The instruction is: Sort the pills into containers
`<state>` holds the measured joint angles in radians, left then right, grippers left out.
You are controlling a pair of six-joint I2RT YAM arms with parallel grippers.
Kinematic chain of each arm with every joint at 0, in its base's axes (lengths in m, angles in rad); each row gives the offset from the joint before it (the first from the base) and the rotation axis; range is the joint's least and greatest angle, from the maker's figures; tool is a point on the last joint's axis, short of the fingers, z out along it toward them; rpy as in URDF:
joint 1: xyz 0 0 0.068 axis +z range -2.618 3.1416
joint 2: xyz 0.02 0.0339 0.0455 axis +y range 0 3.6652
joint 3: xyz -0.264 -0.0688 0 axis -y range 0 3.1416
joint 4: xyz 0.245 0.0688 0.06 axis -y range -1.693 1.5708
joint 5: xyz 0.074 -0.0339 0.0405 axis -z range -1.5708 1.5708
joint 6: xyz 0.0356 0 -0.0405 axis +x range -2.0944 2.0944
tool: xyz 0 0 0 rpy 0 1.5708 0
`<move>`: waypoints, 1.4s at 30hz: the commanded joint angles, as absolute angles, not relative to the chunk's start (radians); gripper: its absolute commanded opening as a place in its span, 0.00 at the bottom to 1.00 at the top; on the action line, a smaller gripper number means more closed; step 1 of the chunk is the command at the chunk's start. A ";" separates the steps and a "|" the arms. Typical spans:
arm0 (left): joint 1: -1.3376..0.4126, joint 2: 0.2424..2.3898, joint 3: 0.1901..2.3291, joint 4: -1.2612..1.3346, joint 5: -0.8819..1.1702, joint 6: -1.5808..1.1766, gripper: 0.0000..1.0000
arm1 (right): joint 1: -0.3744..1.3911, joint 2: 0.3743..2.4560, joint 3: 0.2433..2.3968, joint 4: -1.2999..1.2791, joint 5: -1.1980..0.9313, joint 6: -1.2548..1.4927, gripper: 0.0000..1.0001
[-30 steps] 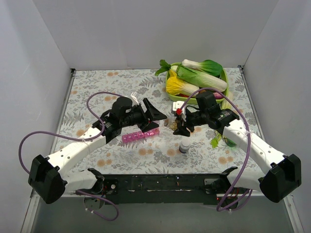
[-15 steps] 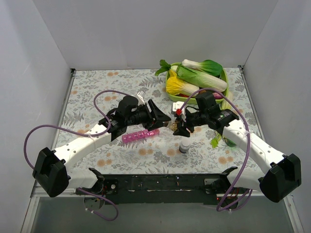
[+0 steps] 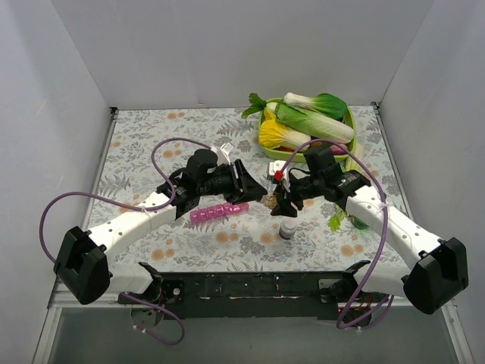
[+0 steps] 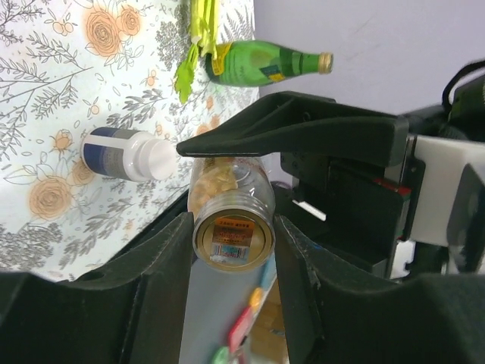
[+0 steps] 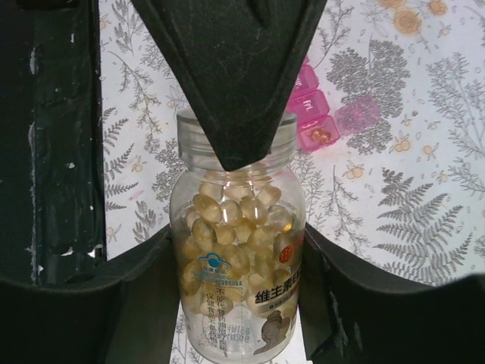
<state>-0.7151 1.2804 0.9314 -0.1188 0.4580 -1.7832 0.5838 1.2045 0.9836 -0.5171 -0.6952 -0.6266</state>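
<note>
Presently right gripper (image 5: pixel 236 258) clamps clear softgel-filled plastic bottle (image 5: pixel 250 318), mouth forward, while left gripper (image 3: pixel 254 186) also grips the bottle.

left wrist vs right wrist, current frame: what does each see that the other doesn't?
Left wrist only: a white-capped bottle with a blue label, a green bottle farther off, and the round end face of the pill bottle with its sticker.
Right wrist only: the pink organiser with a pill in one compartment, and the yellow capsules seen through the bottle's side.
Both: the pill bottle, flanked by the left gripper in one view and the right gripper in the other, and the floral tablecloth.
</note>
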 commanded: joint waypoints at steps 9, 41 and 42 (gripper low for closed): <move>-0.732 1.350 1.083 -0.252 0.652 -1.211 0.02 | 0.571 1.259 0.953 -0.390 -1.056 -0.439 0.01; -0.546 1.083 1.025 -0.253 0.574 -1.403 0.98 | 0.492 1.215 0.951 -0.423 -0.977 -0.521 0.01; -0.543 1.069 0.975 -0.246 0.540 -1.451 0.98 | 0.494 1.206 0.980 -0.443 -0.924 -0.550 0.01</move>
